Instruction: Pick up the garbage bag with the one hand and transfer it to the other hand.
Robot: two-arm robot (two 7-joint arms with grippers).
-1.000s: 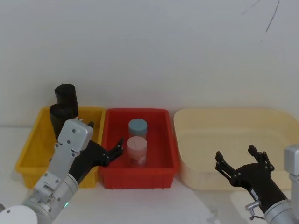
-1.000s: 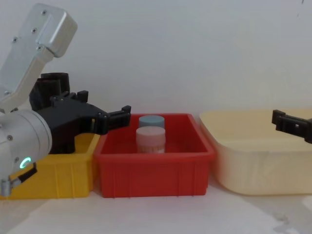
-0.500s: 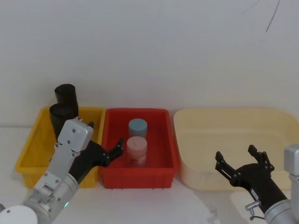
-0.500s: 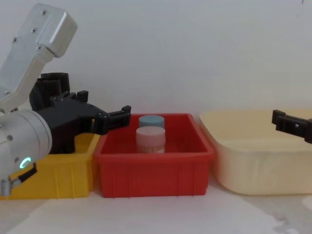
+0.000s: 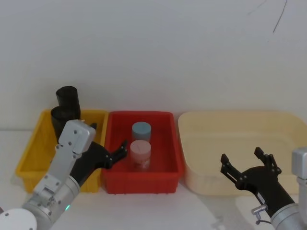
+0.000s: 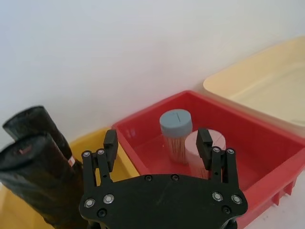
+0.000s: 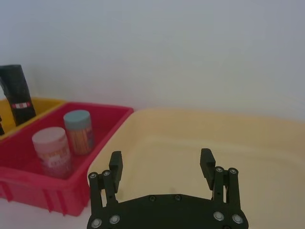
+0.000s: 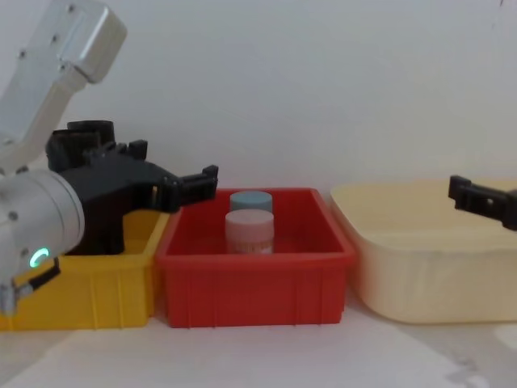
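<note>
L tool [image 6: 157,140], black, long-fingered, on green-ringed arm: splayed wide, empty, hovering at right wall of yellow plastic bin [image 5: 28,154]. Tall black wrinkled plastic garbage bag [image 6: 40,186] stands upright at bin's back, left of tool; L arm nearer. R tool [image 7: 161,157] splayed, empty, far right of bin.

- This looks like a robotics lab test bench, not a home or a shop.
- A bare white wall [image 5: 153,57] stands behind a plain white table [image 5: 158,211].
- Three plastic containers sit in a tidy row: a yellow bin [image 5: 33,153], a red bin [image 5: 144,184] and a cream tub [image 5: 230,143].
- Sample props are set out: a blue-lidded jar [image 5: 141,130] and a pink-lidded jar [image 5: 140,152] in the red bin, and a garbage bag roll [image 5: 60,117] with a second black roll [image 5: 68,97] at the yellow bin's far corner.
</note>
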